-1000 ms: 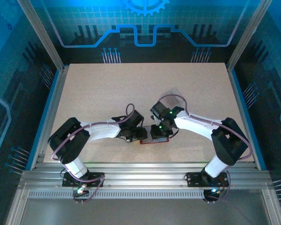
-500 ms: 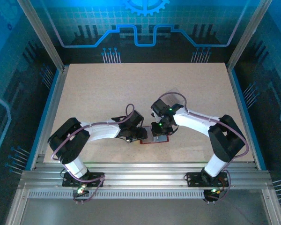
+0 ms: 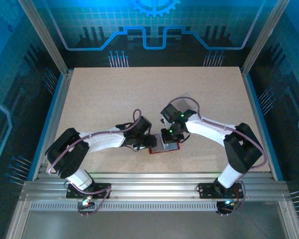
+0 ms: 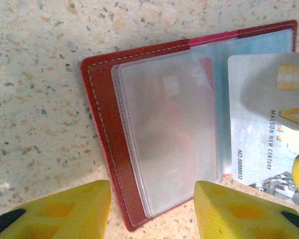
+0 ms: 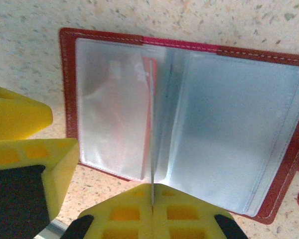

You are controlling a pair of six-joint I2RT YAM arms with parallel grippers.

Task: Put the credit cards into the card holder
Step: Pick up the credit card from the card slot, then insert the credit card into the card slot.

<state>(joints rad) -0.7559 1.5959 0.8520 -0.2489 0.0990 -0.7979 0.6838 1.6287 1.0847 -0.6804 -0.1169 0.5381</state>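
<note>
The card holder (image 3: 164, 149) lies open on the table, dark red with greyish clear pockets (image 4: 164, 129). My right gripper (image 5: 153, 211) is shut on a pale credit card (image 5: 152, 144), which stands on edge over the holder's (image 5: 229, 139) middle fold. In the left wrist view the same card (image 4: 269, 129) shows its printed face at the right. My left gripper (image 4: 152, 209) is open, its yellow fingers on either side of the holder's near corner without touching it. In the top view the left gripper (image 3: 150, 142) and the right gripper (image 3: 169, 139) meet over the holder. A see-through object lies behind the right wrist.
The speckled beige table (image 3: 114, 94) is bounded by aluminium rails and blue panels. The left gripper's yellow fingers (image 5: 20, 119) sit close to the holder's left edge in the right wrist view. The holder lies near the table's front edge.
The right wrist has shifted a little over the holder, and its jaws have closed on the card. The left arm's elbow has swung left and lower.
</note>
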